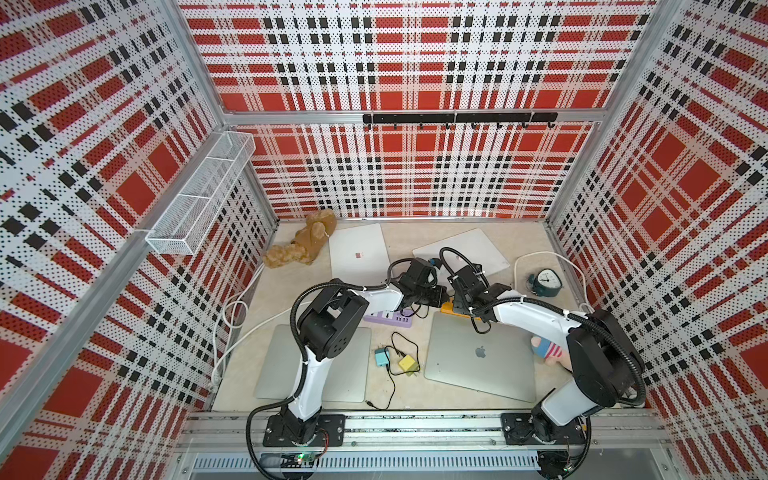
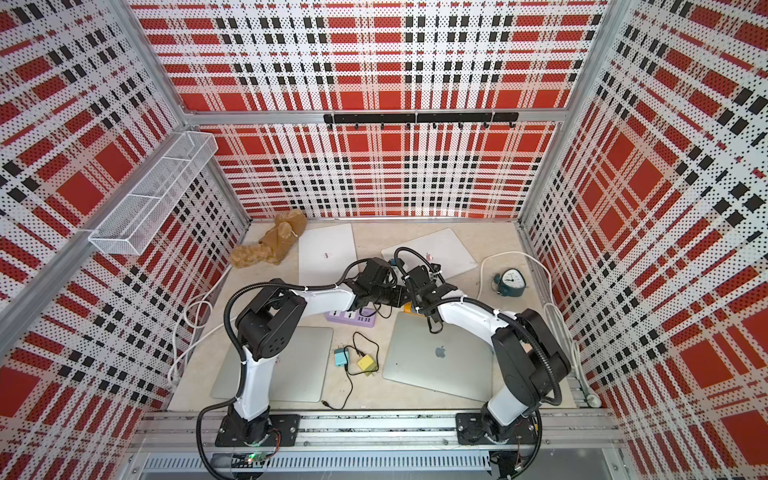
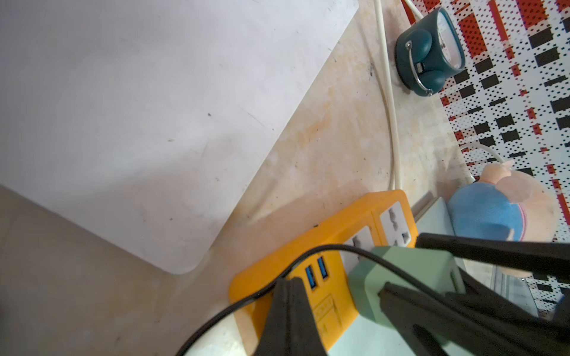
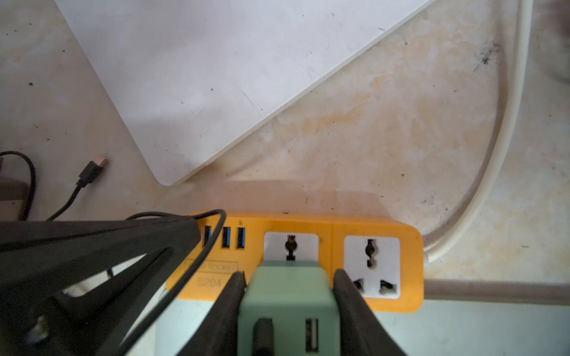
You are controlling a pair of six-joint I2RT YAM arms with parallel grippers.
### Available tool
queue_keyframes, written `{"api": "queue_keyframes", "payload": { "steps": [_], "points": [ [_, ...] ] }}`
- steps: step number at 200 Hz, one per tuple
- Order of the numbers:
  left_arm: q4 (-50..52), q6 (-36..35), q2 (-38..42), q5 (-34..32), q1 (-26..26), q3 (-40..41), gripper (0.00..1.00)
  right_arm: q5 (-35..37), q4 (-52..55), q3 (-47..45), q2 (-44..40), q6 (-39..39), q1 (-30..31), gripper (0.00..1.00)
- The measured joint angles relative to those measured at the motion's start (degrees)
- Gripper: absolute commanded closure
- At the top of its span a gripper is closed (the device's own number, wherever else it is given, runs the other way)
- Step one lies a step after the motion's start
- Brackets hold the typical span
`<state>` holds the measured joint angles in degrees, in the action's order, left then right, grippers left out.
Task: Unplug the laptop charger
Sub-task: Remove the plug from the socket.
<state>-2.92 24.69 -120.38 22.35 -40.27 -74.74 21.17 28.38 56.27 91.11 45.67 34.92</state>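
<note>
The laptop charger [image 4: 288,296] is a pale green cube with a black cable [image 4: 212,240], standing in a socket of the orange power strip [image 4: 339,222]. My right gripper [image 4: 290,274] is shut on the charger, one finger against each side. My left gripper [image 3: 290,282] is shut, its tips resting on the strip's [image 3: 339,228] end beside the blue USB ports, with the cable running past them. The charger [image 3: 410,277] shows close beside it. In both top views the two wrists meet mid-table over the strip [image 1: 446,308] [image 2: 407,308], hiding the charger.
Several closed laptops lie around, one [image 1: 482,353] just in front of the strip. A purple strip [image 1: 388,319], small teal [image 1: 381,356] and yellow [image 1: 408,363] chargers, a clock [image 1: 545,282], a brown plush [image 1: 303,245], a pig plush [image 3: 493,212] and a white cord [image 4: 499,138] are nearby.
</note>
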Motion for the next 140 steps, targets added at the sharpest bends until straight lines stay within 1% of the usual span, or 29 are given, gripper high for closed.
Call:
{"api": "queue_keyframes", "payload": {
  "steps": [100, 140],
  "points": [
    [-0.7, 0.4, 0.0, 0.4, 0.1, 0.3, 1.0, -6.9, -7.2, -6.9, -5.8, 0.7, -4.2, 0.72],
    [-0.7, 0.4, 0.0, 0.6, 0.1, 0.3, 1.0, -8.1, -7.5, -7.1, -6.1, 0.6, -4.5, 0.72]
  ]
}}
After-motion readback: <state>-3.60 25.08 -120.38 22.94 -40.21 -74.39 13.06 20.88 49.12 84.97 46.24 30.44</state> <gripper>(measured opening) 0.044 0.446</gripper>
